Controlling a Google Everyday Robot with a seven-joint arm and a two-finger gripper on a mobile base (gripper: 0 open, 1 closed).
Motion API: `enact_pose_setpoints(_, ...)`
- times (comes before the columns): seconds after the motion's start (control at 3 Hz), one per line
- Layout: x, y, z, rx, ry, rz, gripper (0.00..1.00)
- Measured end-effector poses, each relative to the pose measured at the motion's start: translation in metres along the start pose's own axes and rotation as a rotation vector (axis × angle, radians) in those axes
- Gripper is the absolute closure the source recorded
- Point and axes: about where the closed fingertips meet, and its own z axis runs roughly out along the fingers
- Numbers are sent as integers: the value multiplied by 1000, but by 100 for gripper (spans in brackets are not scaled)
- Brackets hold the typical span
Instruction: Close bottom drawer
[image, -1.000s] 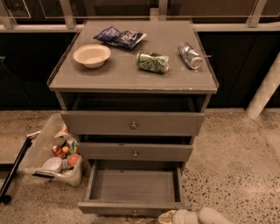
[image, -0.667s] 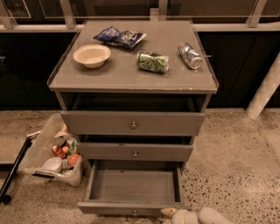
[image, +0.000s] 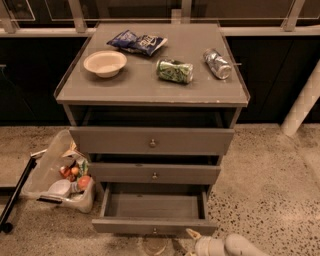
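Note:
The bottom drawer is the lowest of three grey-brown drawers in the cabinet. It stands pulled out, with its empty inside showing and its small round knob at the middle of its slim front. My gripper comes in from the bottom edge of the camera view. It is at the right part of the drawer's front, just below its lower edge, right of the knob. The white arm trails off to the lower right.
The middle drawer and top drawer stick out slightly. On the cabinet top lie a bowl, a chip bag, a green can and a silver can. A clear bin of items sits on the floor at left.
My gripper has barely moved and is just below the drawer's front. The bottom drawer's front now sits a little further in than before.

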Motion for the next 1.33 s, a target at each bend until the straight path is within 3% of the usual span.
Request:
enact_pose_setpoints(0.33,-24,-23,21,-20,-32,-54,41)
enact_pose_setpoints(0.67,-62,-71,50,-12,-35,-136,65)
enact_pose_setpoints(1.0,-71,-84,55,0,-27,-154,88)
enact_pose_setpoints(1.33,-83,-115,59,62,-8,-160,100)
